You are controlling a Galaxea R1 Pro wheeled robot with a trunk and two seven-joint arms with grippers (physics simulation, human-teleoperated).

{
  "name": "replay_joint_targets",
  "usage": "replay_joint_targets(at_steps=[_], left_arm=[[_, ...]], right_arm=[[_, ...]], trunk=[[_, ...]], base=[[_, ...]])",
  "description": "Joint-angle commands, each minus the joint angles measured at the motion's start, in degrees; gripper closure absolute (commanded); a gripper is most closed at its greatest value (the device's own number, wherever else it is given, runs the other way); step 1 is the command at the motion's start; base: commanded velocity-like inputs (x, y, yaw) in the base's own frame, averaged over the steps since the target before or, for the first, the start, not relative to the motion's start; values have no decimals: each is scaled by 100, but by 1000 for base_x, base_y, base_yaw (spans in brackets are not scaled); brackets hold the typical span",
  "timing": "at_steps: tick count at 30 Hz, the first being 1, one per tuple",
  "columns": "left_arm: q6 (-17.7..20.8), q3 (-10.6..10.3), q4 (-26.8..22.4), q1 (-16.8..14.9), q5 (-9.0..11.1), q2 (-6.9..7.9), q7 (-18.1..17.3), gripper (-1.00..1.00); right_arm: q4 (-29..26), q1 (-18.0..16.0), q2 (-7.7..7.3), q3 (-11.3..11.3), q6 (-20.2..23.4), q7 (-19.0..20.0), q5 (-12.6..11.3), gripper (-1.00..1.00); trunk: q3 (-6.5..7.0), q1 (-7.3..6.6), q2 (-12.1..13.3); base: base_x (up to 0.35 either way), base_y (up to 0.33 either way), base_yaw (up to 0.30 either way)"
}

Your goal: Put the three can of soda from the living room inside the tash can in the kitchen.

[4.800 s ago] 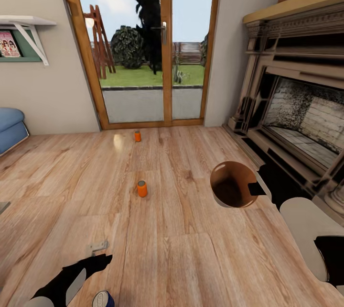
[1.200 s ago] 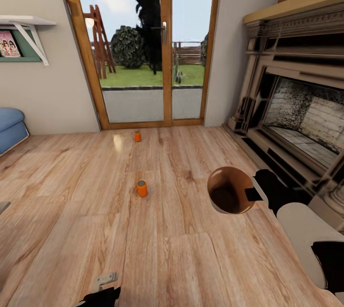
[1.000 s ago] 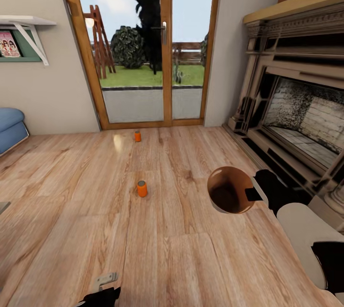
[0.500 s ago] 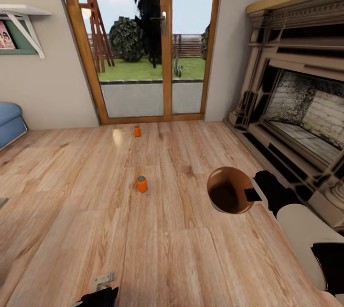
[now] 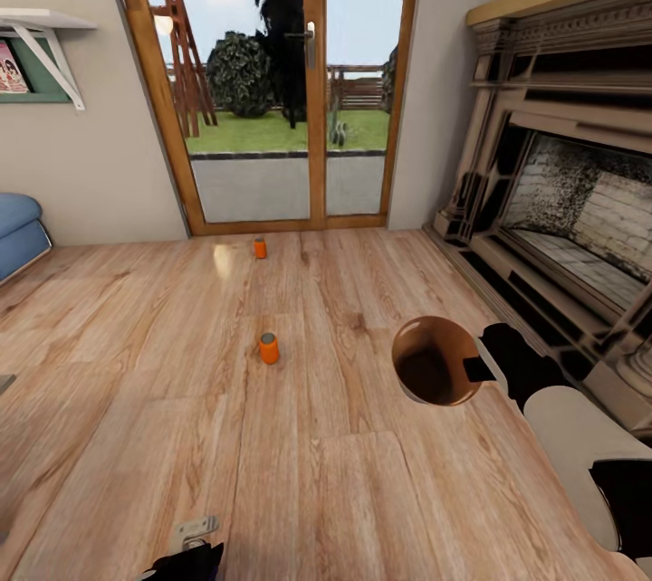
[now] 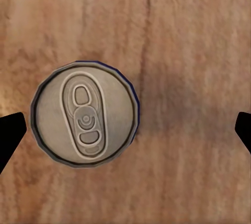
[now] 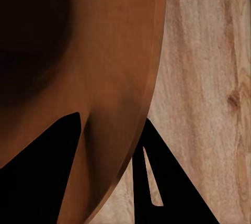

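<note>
1. Nearest the robot, the left claw points straight down at the wood-plank floor; its two dark fingertips stand wide apart at opposite edges of the left wrist view, gripping nothing.
2. Below that claw a blue soda can stands upright on the floor, grey top and pull tab facing up; it sits nearer one fingertip than the other and touches neither.
3. The right claw is closed on the wall of the trash can, one finger inside against the orange-brown lining and one outside; the bin is carried tilted, its open mouth turned toward the head camera, above the floor to the robot's right.
4. Further out an orange soda can stands upright on the planks, left of the bin and well apart from it.
5. A second orange soda can stands near the glass doors; the stone fireplace lines the right wall.
</note>
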Motion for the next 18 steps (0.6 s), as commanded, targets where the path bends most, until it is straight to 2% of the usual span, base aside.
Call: replay_joint_targets(at_steps=[1,4,10,14,18], left_arm=[[0,0,-1,0,1,0,0,-100],[-1,4,0,0,2,0,0,-100],[0,17,-6,0,27,207,-24,-100],[0,18,-6,0,33,229,-32,-100],[1,18,-6,0,33,236,-35,-100]], right_arm=[[-4,-3,0,-1,-1,-1,-10,100],[-4,0,1,3,-1,-2,-9,100],[-4,2,22,13,-6,-1,-17,100],[-4,3,24,11,-5,-1,-17,100],[-4,5,26,11,-5,0,-16,100]], trunk=[[1,-1,-1],[1,-1,-1],[1,-1,-1],[1,-1,-1],[-88,10,-6]], base=[[0,0,0],[0,0,0],[0,0,0],[0,0,0],[0,0,0]])
